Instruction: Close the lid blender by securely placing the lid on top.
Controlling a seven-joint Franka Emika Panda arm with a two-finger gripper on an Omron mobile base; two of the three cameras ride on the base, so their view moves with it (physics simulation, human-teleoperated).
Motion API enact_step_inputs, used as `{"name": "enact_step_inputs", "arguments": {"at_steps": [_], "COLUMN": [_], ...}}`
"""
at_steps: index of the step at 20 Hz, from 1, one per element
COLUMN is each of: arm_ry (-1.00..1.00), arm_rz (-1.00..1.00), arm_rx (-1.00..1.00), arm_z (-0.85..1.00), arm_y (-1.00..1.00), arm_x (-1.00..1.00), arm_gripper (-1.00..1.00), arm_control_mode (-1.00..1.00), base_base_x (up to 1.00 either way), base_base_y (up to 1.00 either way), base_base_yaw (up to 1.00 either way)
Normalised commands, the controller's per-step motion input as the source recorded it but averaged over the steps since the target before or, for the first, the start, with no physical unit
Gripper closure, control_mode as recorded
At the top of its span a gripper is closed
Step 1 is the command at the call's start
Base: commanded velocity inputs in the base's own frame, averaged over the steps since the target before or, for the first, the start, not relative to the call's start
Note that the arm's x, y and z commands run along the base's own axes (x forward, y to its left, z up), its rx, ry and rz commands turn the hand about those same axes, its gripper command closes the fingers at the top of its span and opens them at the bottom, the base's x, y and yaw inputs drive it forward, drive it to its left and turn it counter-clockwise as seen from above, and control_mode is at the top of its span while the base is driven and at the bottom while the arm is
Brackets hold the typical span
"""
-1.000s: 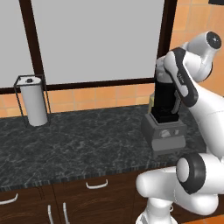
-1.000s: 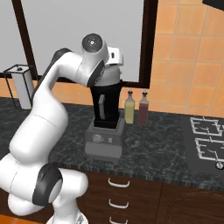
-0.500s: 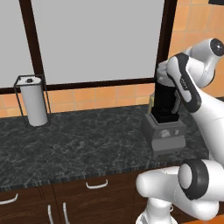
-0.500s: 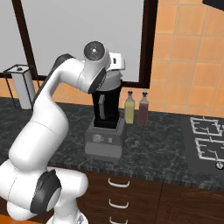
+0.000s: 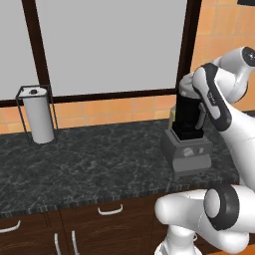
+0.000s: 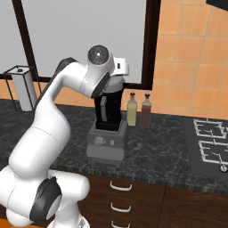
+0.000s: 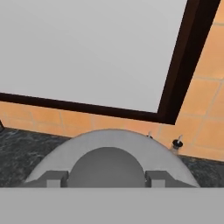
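One lid, round and light grey with a raised darker knob at its centre, is seen in the hand view, directly ahead of the gripper. The knob is flanked by the two finger tips, one on each side, and the jaws are drawn in and pinched on it. From the base views the lid is hidden by the arm's wrist, which is held over the top of the blender; whether the lid is fully seated on the jar cannot be told.

The blender's dark jar is seen standing upright on its boxy grey base, a round dial being shown on the near face of that base. It is placed toward the near edge of the dark speckled counter. In the right base view, two bottles, a yellowish one and a reddish-brown one, are set just beside the blender on its right, close to the orange tiled wall. Further right, a cooktop is let into the counter. Well apart on the left, a white paper roll is held upright in a wire holder below the large window. Dark drawers with pale handles are fitted under the counter.
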Motion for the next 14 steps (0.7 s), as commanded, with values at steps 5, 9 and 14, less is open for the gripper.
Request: {"name": "enact_step_inputs", "arguments": {"at_steps": [5,9,14], "arm_ry": [0.14,0.15,0.02], "arm_rz": [0.0,0.0,0.0], "arm_rx": [0.0,0.0,0.0], "arm_z": [0.39,0.01,-0.46], "arm_y": [0.0,-0.04,-0.1], "arm_x": [-0.18,-0.05,0.0], "arm_gripper": [1.0,1.0,1.0], "arm_control_mode": [-1.0,-1.0,-1.0], "base_base_x": [0.0,0.0,0.0], "base_base_y": [0.0,0.0,0.0], "base_base_yaw": [0.0,0.0,0.0]}}
